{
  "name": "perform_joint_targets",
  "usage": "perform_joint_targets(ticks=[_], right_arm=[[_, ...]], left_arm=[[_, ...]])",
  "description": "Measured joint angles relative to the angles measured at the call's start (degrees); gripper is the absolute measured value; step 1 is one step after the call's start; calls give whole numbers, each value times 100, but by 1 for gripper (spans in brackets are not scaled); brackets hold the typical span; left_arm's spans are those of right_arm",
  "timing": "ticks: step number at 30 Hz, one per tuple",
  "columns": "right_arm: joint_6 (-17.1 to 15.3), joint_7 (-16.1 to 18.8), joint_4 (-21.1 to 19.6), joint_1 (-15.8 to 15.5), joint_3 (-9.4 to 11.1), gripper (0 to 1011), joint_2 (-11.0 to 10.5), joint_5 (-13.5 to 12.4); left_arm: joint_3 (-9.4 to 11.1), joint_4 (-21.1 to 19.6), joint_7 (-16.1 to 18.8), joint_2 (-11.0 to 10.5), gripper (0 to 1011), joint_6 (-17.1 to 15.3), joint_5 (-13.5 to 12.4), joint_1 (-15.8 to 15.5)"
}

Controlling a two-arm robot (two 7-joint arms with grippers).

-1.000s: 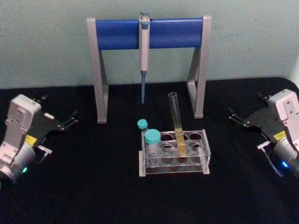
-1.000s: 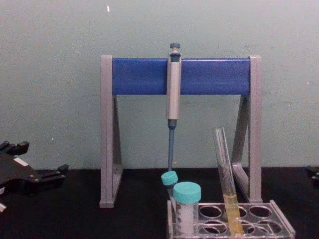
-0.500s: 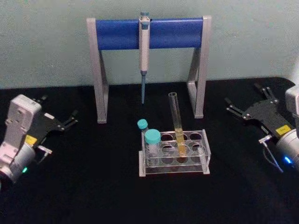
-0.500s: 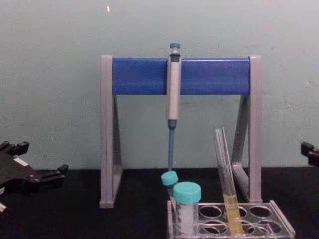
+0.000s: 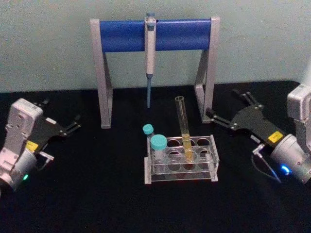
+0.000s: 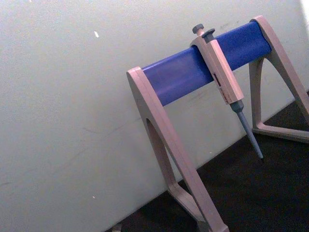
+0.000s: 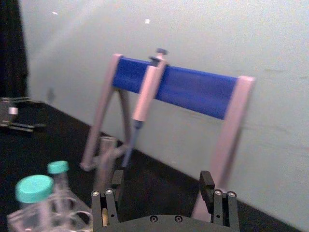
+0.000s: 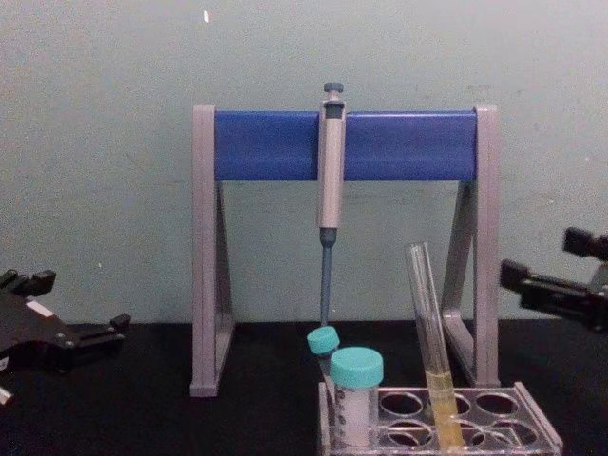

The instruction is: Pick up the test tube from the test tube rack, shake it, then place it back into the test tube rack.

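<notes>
While the test tube (image 5: 183, 124) stands leaning in a middle hole of the test tube rack (image 5: 181, 175), yellow liquid low, the right gripper (image 5: 222, 103) hovers right of the rack, jaws spread and aimed at the tube, evidently to admit the glass. Left gripper (image 5: 61, 110), also spread, sits parked well left of the rack.

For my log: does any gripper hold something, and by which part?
Nothing is held. The left gripper and right gripper are open, apart from the test tube, which stands in the test tube rack.
</notes>
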State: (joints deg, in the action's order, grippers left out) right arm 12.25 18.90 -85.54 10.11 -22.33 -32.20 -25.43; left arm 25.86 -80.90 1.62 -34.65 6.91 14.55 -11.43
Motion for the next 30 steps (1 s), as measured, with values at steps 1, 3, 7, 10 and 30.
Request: perform_joint_targets(ticks=[1,3,7,10,30], right_arm=[[-26,61,-5,10,-13,1000,11,-24],[-85,181,-10,28,-38,1000,35,-77],[-304,492,-16,90,-91,1000,106,-232],[-448,634,-10,138,-111,1000,154,-298],[-1373,937,155,560,-321,1000,506,-89]], left_arm=[[0,0,0,0,1001,0,0,0],[0,0,0,0,1001,0,0,0],[0,0,0,0,1001,0,0,0],[0,0,0,0,1001,0,0,0],[0,1,0,0,1001,0,0,0]])
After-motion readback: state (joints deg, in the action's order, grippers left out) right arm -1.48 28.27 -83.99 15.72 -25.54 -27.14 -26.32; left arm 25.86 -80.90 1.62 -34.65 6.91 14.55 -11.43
